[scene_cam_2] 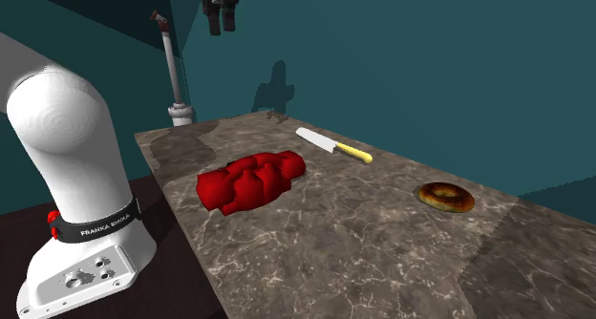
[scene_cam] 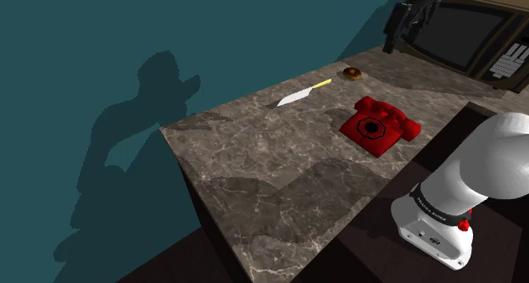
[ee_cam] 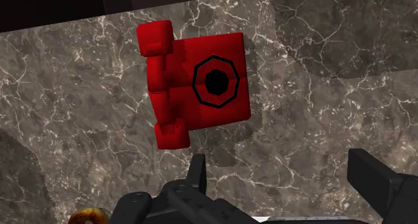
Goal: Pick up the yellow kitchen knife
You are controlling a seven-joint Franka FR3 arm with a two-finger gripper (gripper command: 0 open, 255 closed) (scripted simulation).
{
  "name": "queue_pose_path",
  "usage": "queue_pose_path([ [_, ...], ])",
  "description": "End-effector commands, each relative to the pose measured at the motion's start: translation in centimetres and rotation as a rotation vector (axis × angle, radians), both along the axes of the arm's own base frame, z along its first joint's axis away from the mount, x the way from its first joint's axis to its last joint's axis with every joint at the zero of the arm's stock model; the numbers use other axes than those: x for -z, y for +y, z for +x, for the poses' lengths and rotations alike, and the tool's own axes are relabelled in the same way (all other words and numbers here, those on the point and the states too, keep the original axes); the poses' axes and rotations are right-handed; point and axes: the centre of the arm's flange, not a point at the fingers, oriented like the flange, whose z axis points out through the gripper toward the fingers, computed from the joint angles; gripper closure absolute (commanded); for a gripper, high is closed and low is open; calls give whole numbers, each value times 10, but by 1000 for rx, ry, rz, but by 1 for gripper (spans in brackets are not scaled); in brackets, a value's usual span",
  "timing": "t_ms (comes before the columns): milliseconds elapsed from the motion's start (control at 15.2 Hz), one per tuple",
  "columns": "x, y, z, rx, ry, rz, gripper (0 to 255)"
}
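Note:
The knife [scene_cam: 303,93] has a white blade and a yellow handle [scene_cam: 321,85]. It lies flat on the marble counter [scene_cam: 271,180] near the far edge by the teal wall. In the second exterior view the knife [scene_cam_2: 331,146] rests beyond the red telephone. My gripper [scene_cam: 405,25] hangs high above the counter, well apart from the knife, with nothing in it. From the other side the gripper [scene_cam_2: 221,25] shows at the top, fingers pointing down. In the wrist view the gripper [ee_cam: 280,161] is open, its fingers wide apart over the telephone.
A red telephone [scene_cam: 379,124] [scene_cam_2: 251,181] [ee_cam: 197,82] sits mid-counter between the stand and the knife. A brown doughnut [scene_cam: 351,74] [scene_cam_2: 446,197] [ee_cam: 87,217] lies past the knife's handle end. A dark framed box [scene_cam: 475,36] stands at the shoulder view's upper right. A thin post [scene_cam_2: 172,78] rises behind the counter.

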Motion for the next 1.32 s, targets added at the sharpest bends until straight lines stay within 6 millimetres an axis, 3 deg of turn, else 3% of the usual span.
queue_pose_path([
  [0,0,0,0,0,0,0,0],
  [660,87,19,96,480,-19,17,0],
  [1254,164,-2,182,912,-36,32,0],
])
